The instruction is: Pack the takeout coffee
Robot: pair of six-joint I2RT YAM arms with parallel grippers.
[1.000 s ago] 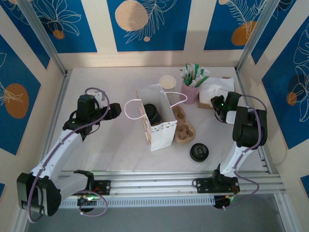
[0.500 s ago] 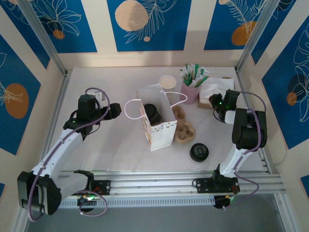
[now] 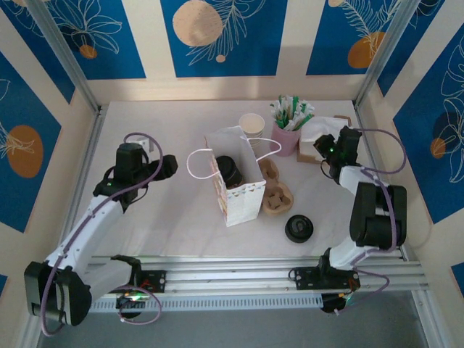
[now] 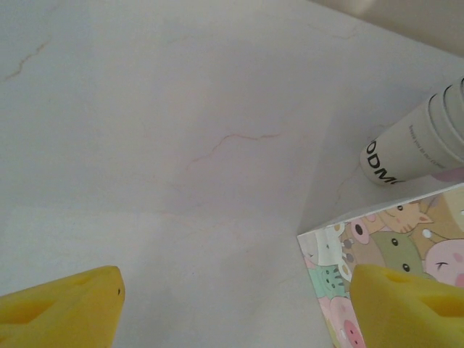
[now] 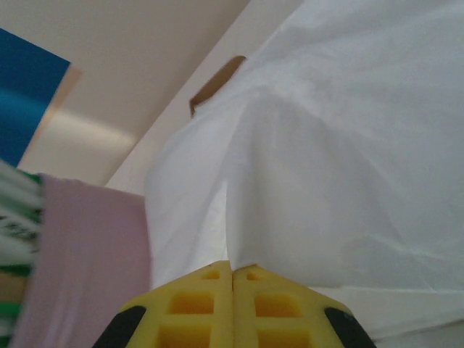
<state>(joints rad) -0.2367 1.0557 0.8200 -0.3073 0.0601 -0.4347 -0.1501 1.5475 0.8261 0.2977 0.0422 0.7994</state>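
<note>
Gift bag mid-table, the other items to its far side and right.

The takeout coffee (image 3: 229, 171) sits inside the gift bag (image 3: 239, 196) at the middle of the table (image 3: 174, 217). Just behind the bag stands a stack of lidless paper cups (image 3: 251, 124), with a holder of sachets (image 3: 288, 132) to the cups' right and a stack of napkins (image 3: 324, 130) further right. A cardboard two-cup carrier lies touching the bag's right side. A loose lid (image 3: 299, 228) lies nearer, right of the bag and apart from it.

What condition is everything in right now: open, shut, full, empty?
Gift bag: upright, open.
Coffee cup: lidded, inside the gift bag.
Paper cups: upright, lidless.
Pink cup: upright, stuffed with packets.
Loose lid: flat on the table.
Left hand: open, empty.
Right hand: shut on a napkin, lifting it.
</note>
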